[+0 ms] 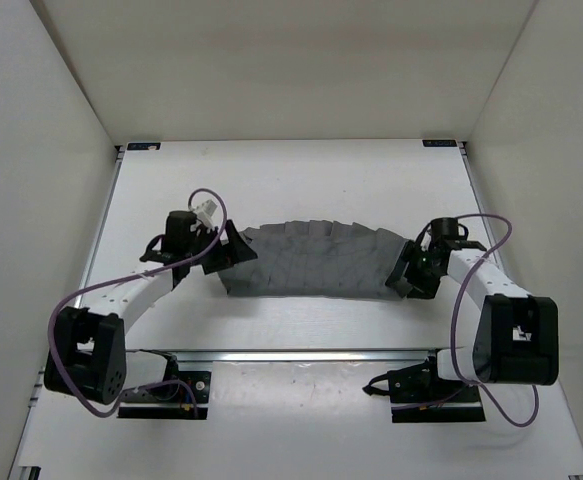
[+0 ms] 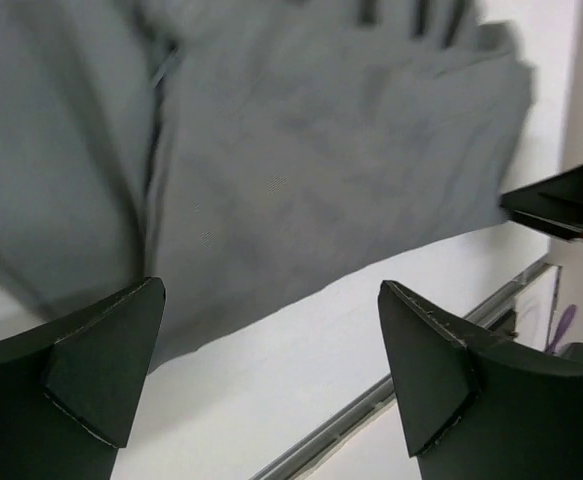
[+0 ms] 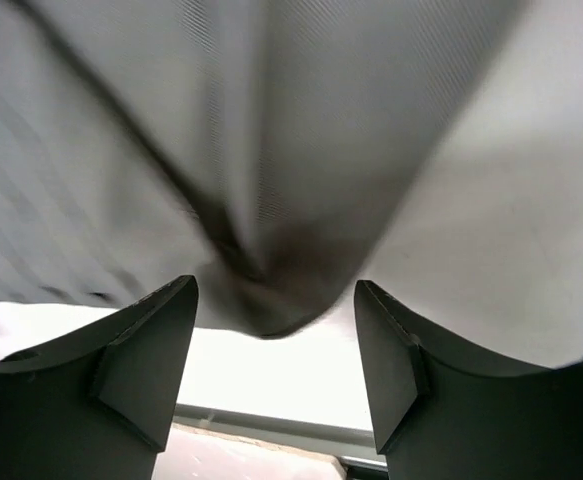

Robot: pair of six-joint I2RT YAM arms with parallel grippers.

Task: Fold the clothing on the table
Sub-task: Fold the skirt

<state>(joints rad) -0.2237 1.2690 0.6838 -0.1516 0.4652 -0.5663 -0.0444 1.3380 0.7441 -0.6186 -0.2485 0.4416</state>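
The grey garment (image 1: 316, 262) lies at the middle of the desk (image 1: 291, 180), with its long axis running left to right. The left fingers (image 2: 111, 350) stand released at its left end and the right fingers (image 3: 151, 350) released at its right end. Neither arm is nearer, and nothing is grasped.

Soft grey woven clothing (image 1: 311, 262) (creased, matt) on smooth matte table (image 1: 301, 180).
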